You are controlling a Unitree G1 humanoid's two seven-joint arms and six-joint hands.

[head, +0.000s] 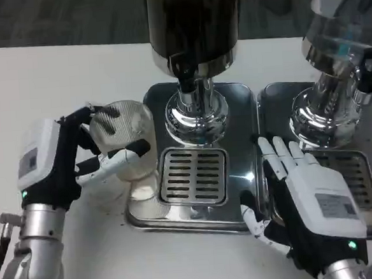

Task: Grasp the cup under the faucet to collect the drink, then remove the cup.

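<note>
Head view: above the white tabletop point(53, 72), the left robot hand point(66, 164) grips a clear ribbed cup point(125, 140), tilted, beside the left edge of the steel drip tray point(234, 104) and not yet under the faucet point(188, 82). The slotted grate point(194, 176) sits below the dark dispenser point(193, 17). The right robot hand point(311, 198) lies flat, fingers spread, holding nothing, between that tray and a second dispenser point(339, 46) with its own tray point(278, 95).

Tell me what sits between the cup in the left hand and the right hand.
In the head view, the slotted drip grate on the steel tray lies between the cup, held by the left hand, and the right hand.
</note>
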